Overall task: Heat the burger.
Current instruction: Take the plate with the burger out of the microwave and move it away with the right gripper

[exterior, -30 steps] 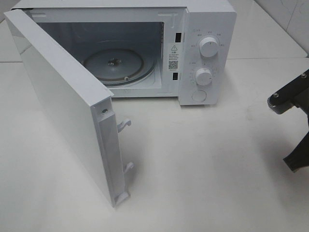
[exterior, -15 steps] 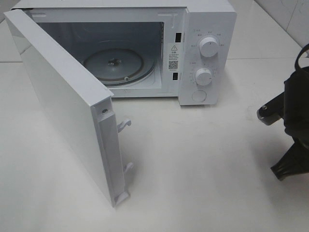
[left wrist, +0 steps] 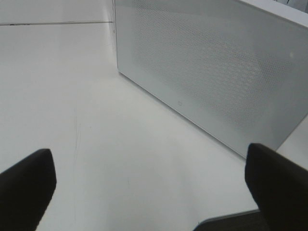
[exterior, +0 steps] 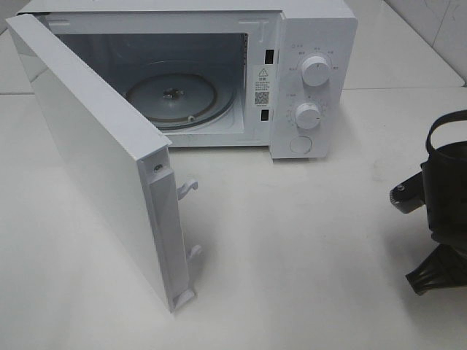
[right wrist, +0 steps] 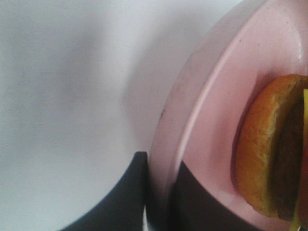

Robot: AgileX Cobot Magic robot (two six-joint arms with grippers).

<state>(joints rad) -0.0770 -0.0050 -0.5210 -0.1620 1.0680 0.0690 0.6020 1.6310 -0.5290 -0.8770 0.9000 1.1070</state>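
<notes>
The burger (right wrist: 269,149) lies on a round pink plate (right wrist: 211,96) and shows only in the right wrist view, cut off by the frame edge: a golden-brown bun and a dark patty. My right gripper (right wrist: 161,192) is shut on the plate's rim, one dark finger (right wrist: 125,197) outside it and one (right wrist: 202,202) inside. In the high view only the right arm (exterior: 445,197) shows at the right edge; burger and plate are out of view there. My left gripper (left wrist: 149,187) is open and empty, facing the outer face of the microwave door (left wrist: 211,72).
The white microwave (exterior: 314,44) stands at the back with its door (exterior: 95,153) swung wide open toward the front left. Its glass turntable (exterior: 171,95) is bare. Two knobs (exterior: 315,71) are on its right panel. White tabletop (exterior: 306,248) lies between the microwave and the right arm.
The right arm has come further into the high view, moving left and toward the front. The microwave, its door and the left gripper have not moved.
</notes>
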